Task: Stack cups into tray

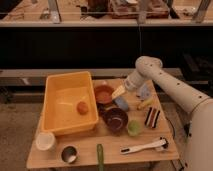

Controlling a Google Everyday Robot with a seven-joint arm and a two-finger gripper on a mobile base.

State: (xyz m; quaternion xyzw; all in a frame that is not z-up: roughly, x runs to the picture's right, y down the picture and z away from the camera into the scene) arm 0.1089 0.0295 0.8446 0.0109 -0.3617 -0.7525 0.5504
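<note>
**Step in hand (judged):** approach to a first cup. No cup is sitting in the tray [50, 86] at this moment. The tray is occupying the left rear of the bench [125, 160] and is holding only a small orange round item [82, 107] (not a cup).

**Gripper:** The gripper [121, 90] is hanging to the right of the tray, to the right of the orange-brown bowl [103, 93], which is lying just beside the tray's right wall. The gripper is carrying nothing; whether it is clenched or released cannot be told.

**Cups:**
- The cream-white cup [45, 141] is standing just in front of the tray's front-left corner.
- The steel cup [69, 154] is standing in front of the tray's front wall, nearer the bench edge.
- The pale green cup [133, 128] is standing right of the tray's front-right corner, beyond the dark maroon bowl [115, 120].
- The light blue cup is just below the gripper.

**Next move (judged):** The light blue cup is lying nearest the gripper. Reaching it is calling for a descent clear of the maroon bowl. A carry over the tray's right rim is following from that, then a set-down away from the orange item.
</note>
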